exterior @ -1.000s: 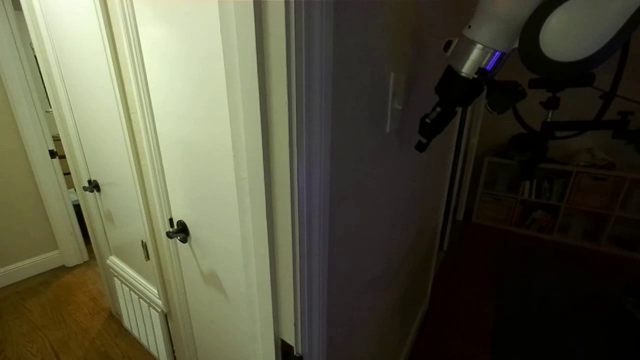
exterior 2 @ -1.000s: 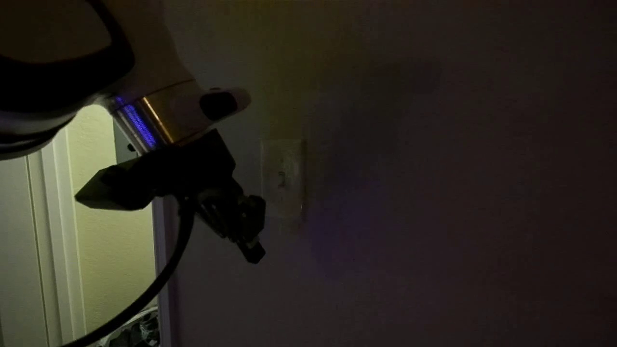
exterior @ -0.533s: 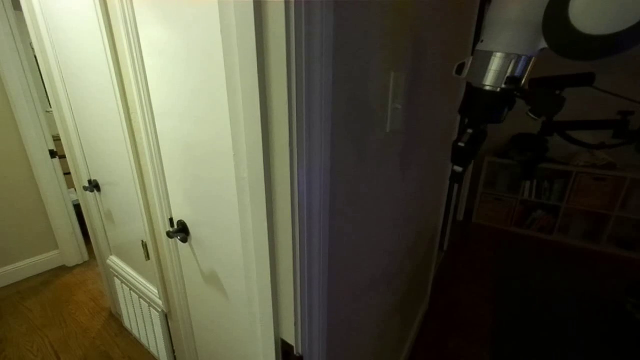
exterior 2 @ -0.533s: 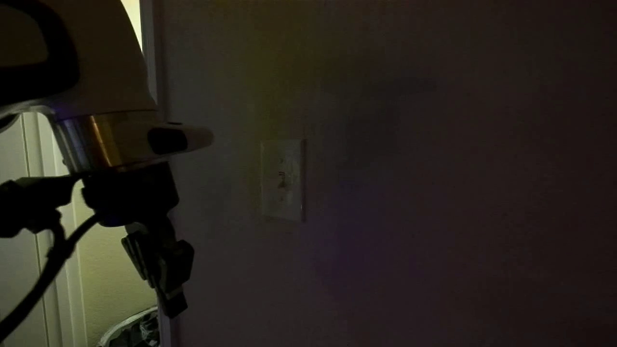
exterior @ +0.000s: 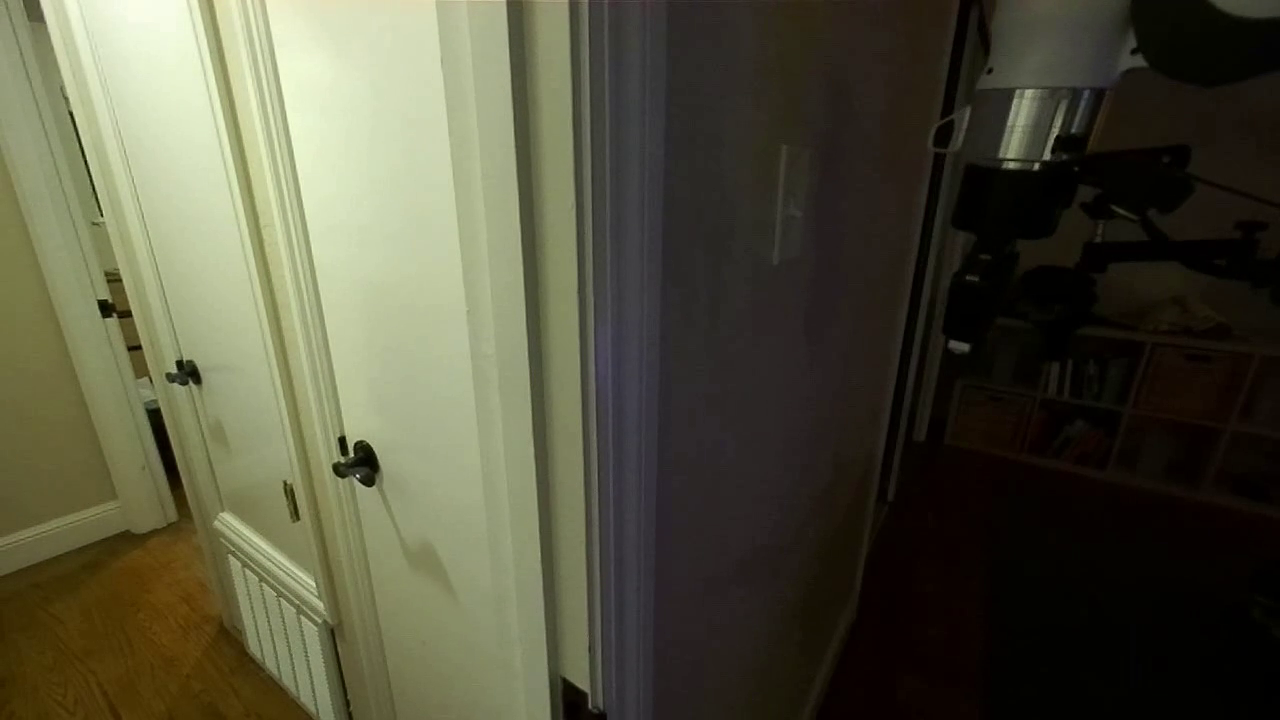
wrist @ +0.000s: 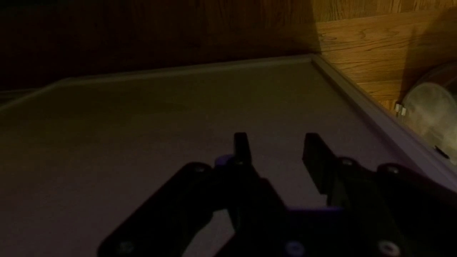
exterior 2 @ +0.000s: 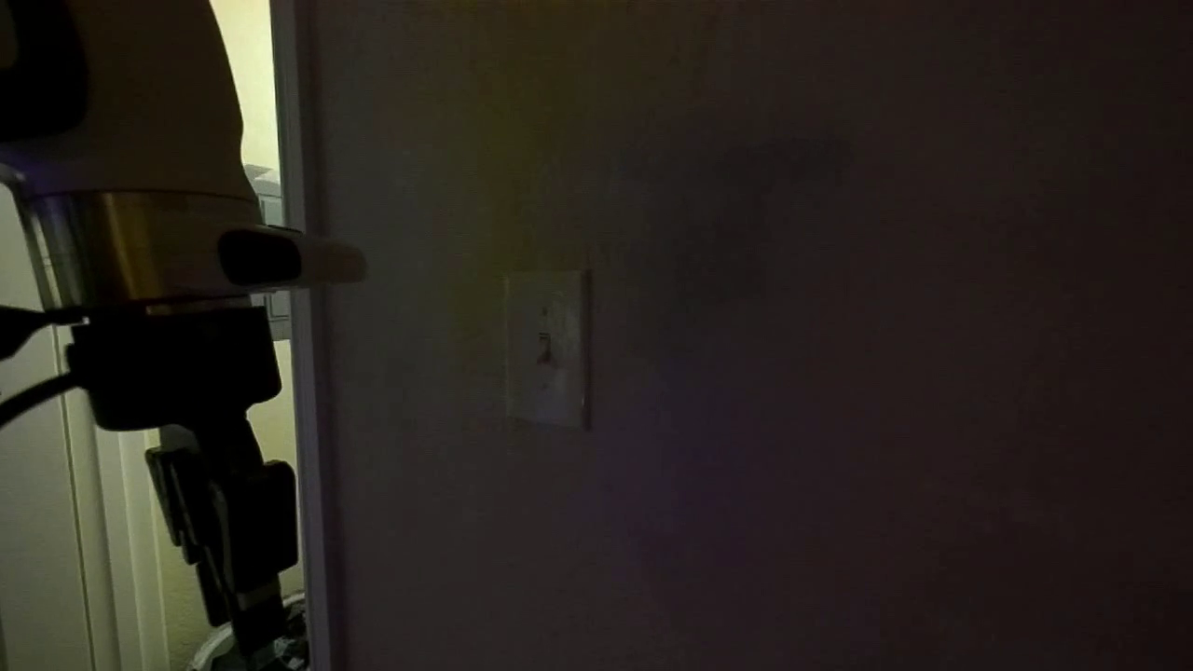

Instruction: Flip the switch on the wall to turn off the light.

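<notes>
The arm [exterior 2: 140,112] and its gripper [wrist: 276,139] stand farther aside from the switch [exterior 2: 547,349] than in the earlier frames, and the gripper points more nearly straight down. The switch sits upright on the dim wall [exterior 2: 839,447], and in both exterior views it is well apart from the gripper; its small lever [exterior 2: 544,349] shows at the middle of its face (too dark to tell which way it tips). In the wrist view the two fingers [wrist: 244,150] are spread, and the wall shows through the gap between their tips. Past the baseboard [wrist: 185,70] in that view, the wood floor [wrist: 375,43] is dark on one side and lit on the other. In an exterior view, a white door [exterior: 380,250] with a dark handle [exterior: 357,463] stands in the light, while beyond the gripper a cube shelf [exterior: 1200,345] with books [exterior: 1075,383] and baskets [exterior: 1190,385] stands in gloom.
</notes>
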Action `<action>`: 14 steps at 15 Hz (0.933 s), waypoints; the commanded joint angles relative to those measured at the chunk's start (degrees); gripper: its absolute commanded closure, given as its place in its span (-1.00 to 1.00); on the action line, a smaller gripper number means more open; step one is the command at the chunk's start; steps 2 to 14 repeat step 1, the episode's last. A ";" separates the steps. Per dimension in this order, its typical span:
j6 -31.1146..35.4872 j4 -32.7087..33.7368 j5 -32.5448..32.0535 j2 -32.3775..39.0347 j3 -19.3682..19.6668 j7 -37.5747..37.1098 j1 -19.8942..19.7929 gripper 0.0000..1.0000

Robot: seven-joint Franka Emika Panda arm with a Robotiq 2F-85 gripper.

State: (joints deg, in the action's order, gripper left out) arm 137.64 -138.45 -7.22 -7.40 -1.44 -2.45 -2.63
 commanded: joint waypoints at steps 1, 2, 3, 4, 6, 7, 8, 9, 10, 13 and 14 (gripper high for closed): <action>-0.16 0.03 -0.06 -0.02 0.54 -0.04 0.57 0.10; -0.16 0.03 -0.06 -0.02 0.54 -0.04 0.57 0.10; -0.16 0.03 -0.06 -0.02 0.54 -0.04 0.57 0.10; -0.16 0.03 -0.06 -0.02 0.54 -0.04 0.57 0.10; -0.16 0.03 -0.06 -0.02 0.54 -0.04 0.57 0.10; -0.16 0.03 -0.06 -0.02 0.54 -0.04 0.57 0.10; -0.16 0.03 -0.06 -0.02 0.54 -0.04 0.57 0.10; -0.16 0.03 -0.06 -0.02 0.54 -0.04 0.57 0.10; -0.16 0.03 -0.06 -0.02 0.54 -0.04 0.57 0.10; -0.16 0.03 -0.06 -0.02 0.54 -0.04 0.57 0.10; -0.16 0.03 -0.06 -0.02 0.54 -0.04 0.57 0.10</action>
